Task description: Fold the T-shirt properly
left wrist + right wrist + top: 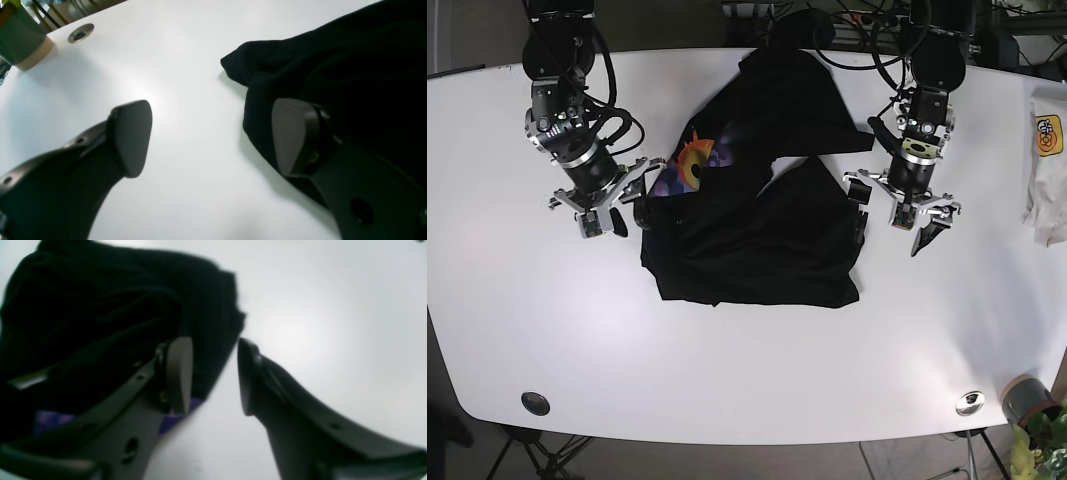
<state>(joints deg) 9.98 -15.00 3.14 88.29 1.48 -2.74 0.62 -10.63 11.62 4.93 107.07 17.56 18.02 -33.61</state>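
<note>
Two grippers, left [895, 205] and right [617, 210], are open at the black shirt's [757, 225] edges, mid-frame, holding nothing.

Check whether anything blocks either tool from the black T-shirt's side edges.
Nothing visible does. The left tool and right tool are both open at opposite edges of the T-shirt, with only bare table around.

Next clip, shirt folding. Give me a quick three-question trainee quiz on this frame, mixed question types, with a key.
1. True or false: the left gripper is shut on the black T-shirt.
2. The white garment with a yellow badge lies at the table's: A) right edge in the base view, B) left edge in the base view, C) on top of the T-shirt.
3. Fill in: the right gripper has its jaws ____.

Key: 1 false; 2 A; 3 open.
</note>
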